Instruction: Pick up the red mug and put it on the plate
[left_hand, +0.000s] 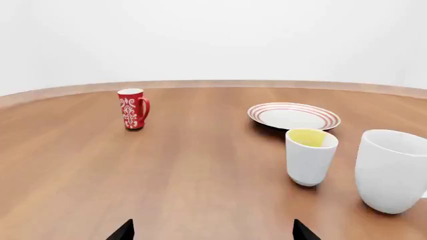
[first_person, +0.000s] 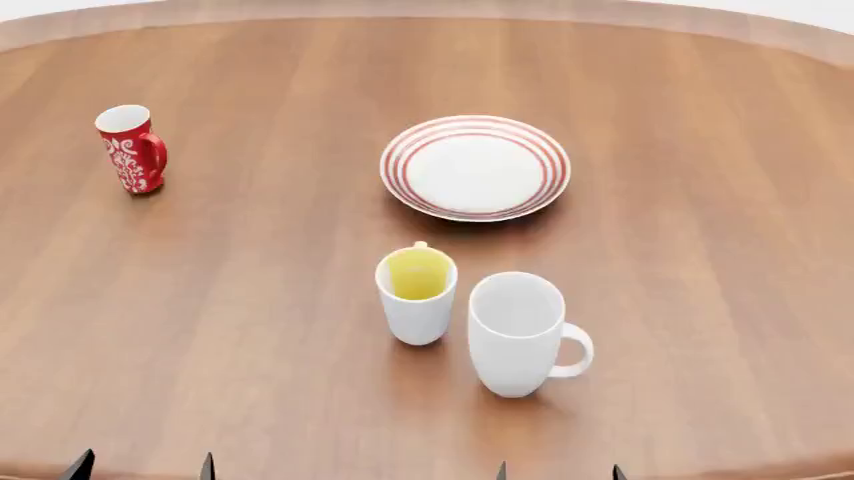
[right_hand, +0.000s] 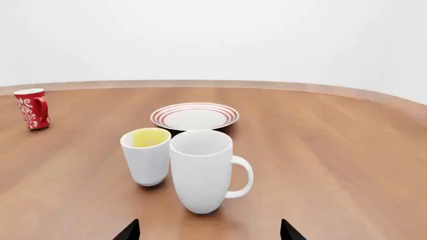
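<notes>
The plate (first_person: 475, 167) lies on the round wooden table (first_person: 240, 300), and I take it as the reference. The red mug (first_person: 131, 148) stands upright well apart from the plate, on its left side in the head view, with nothing between them. Its handle points toward the plate side. The mug with the yellow inside (first_person: 416, 294) stands near the plate, on the side closer to the robot. The big white mug (first_person: 521, 333) is just beside this mug, a little further from the plate, and its handle points to the right.

The left gripper (first_person: 140, 467) and the right gripper (first_person: 557, 472) show only their dark fingertips at the near table edge. In both, the tips are spread apart and hold nothing.
</notes>
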